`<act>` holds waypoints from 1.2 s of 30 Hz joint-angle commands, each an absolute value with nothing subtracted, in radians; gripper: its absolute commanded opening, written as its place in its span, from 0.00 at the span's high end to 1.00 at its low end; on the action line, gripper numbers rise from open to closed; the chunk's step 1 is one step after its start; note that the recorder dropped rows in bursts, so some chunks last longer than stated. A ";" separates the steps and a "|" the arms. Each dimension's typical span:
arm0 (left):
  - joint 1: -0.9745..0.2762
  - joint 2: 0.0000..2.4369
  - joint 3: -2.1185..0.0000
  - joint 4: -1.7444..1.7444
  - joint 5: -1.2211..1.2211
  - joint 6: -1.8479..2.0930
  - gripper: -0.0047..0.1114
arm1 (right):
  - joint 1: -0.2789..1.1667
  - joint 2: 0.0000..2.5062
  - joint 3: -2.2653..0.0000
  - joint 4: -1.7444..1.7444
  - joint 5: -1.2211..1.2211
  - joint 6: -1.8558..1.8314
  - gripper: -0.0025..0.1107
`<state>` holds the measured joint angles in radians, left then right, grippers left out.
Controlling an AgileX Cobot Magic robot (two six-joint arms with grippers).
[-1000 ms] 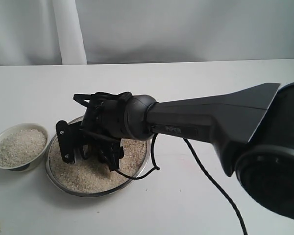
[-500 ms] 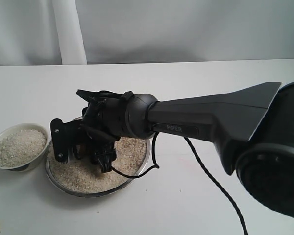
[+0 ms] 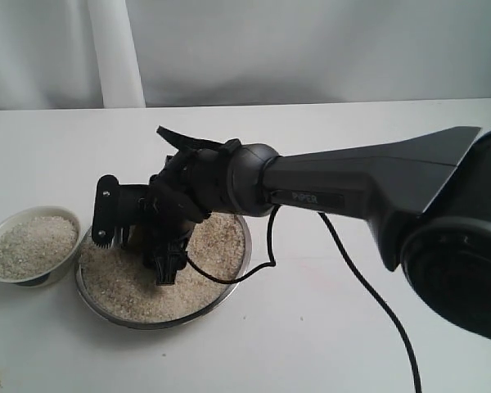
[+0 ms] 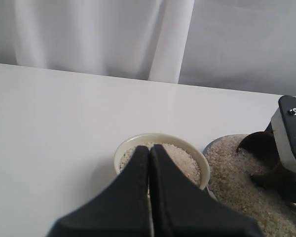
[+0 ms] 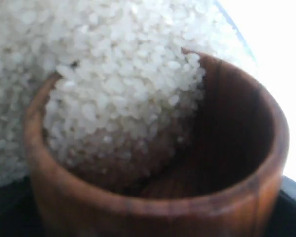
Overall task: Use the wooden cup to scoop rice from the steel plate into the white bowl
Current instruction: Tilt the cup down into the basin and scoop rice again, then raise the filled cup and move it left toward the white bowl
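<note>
The steel plate holds a bed of rice. My right gripper reaches across from the right and hangs low over the plate's left half, shut on the wooden cup, which its fingers mostly hide in the exterior view. The right wrist view is filled by the wooden cup, tilted, with rice spilling into its mouth. In the left wrist view the cup shows dark brown beside a right finger. The white bowl, with rice inside, sits left of the plate. My left gripper is shut and empty, near the bowl.
A black cable trails from the right arm over the white table toward the front. A pale curtain hangs behind the table's far edge. The bowl and the plate nearly touch.
My right wrist has rolled over the plate; the gripper's outer finger has risen and the cup has tipped into the rice. The bowl and plate have stayed put.
</note>
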<state>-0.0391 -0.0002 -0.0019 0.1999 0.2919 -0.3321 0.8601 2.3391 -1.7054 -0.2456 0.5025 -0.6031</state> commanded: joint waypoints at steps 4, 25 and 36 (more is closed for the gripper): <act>-0.041 0.000 0.000 0.199 0.285 -0.336 0.96 | 0.835 2.376 -1.684 -0.120 0.531 -0.673 0.98; -0.041 0.000 0.000 0.199 0.285 -0.336 0.96 | 0.835 2.156 -1.396 0.052 0.110 -0.681 0.98; -0.041 0.000 0.000 0.199 0.285 -0.336 0.96 | 0.835 2.041 -1.396 0.143 0.035 -0.675 0.98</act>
